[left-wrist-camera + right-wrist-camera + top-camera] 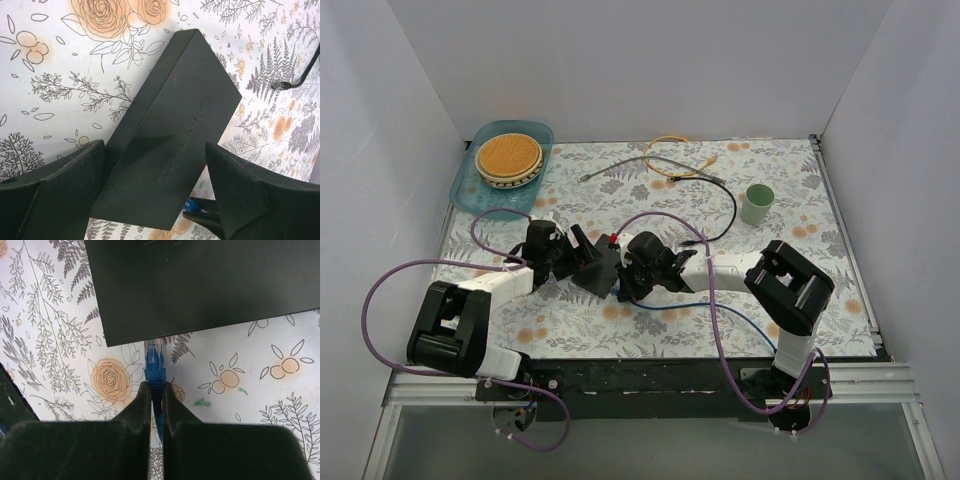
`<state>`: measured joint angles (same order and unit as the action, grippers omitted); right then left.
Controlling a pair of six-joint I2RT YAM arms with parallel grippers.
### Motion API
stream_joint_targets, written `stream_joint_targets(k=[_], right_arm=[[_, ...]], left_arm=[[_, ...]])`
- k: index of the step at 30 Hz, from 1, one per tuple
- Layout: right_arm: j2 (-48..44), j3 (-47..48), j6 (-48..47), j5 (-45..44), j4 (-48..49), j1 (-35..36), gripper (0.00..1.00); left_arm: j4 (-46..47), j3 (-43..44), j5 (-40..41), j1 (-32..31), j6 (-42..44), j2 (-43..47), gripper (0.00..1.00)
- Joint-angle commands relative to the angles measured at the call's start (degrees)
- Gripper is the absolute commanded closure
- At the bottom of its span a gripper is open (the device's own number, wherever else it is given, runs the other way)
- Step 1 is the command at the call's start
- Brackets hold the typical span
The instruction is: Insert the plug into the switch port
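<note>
Where the overhead view brings both arms together at mid-frame, we see the left gripper [584, 262] and the right gripper [626, 278] facing each other across the flat, matte black rectangular switch [603, 268]. The switch rests on the flower-printed tablecloth [820, 300]. A thin blue cable [720, 308] trails from the right gripper toward the lower right.

In the left wrist view the switch [170, 130] runs diagonally from top centre to the bottom edge. The left gripper [156, 150] has its jaws spread wide, with one black finger [60, 195] at lower left beside one long side and its partner at lower right beside the other. We judge the box to be not yet clamped across its width.

In the right wrist view the right gripper [156, 386] has its jaws pressed together on the boot of the small blue plug with a clear tip [154, 354], at centre frame. The tip meets the near edge of the switch [210, 285], which fills the top of the frame. The sockets are hidden here, so we cannot tell whether the tip has entered one. With most of the plug body exposed, we judge that insertion is only starting. The next move calls for a straight push along the plug's axis toward the top of the frame. The plug must stay square to the port while the left jaws hold the box against that push.
</note>
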<state>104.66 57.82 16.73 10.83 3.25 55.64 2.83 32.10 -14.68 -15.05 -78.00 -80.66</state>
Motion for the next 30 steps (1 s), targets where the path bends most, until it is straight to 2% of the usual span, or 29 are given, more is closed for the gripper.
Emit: stream_joint_targets(k=[1,10,12,17,25,30], right_arm=[[-0.3,-1.9,2.0,-4.5,8.4,0.4,0.99],[-1.0,-5.5,2.1,-3.8,17.8,0.3,0.99],[-1.0,-6.6,1.2,-1.1,22.0,0.2,0.99],[0.5,-5.8,-0.9,5.0,24.9,0.3,0.99],[0.9,-5.0,-1.8,3.2,25.3,0.3,0.99],[0.7,-4.2,-0.7,-2.3,23.7,0.2,0.99]], left_arm=[[-3.2,-2.8,-5.4,-0.8,-1.3,1.0,0.20],[-0.5,-5.3,-7.6,-0.8,-2.0,1.7,0.23],[-0.3,-5.6,-8.3,-0.8,-1.7,1.8,0.23],[0.0,-5.6,-11.0,-0.9,0.3,1.7,0.24],[0.0,-7.0,-13.3,-0.8,0.7,2.3,0.26],[0.1,-7.8,-14.5,-0.9,-0.1,3.3,0.28]])
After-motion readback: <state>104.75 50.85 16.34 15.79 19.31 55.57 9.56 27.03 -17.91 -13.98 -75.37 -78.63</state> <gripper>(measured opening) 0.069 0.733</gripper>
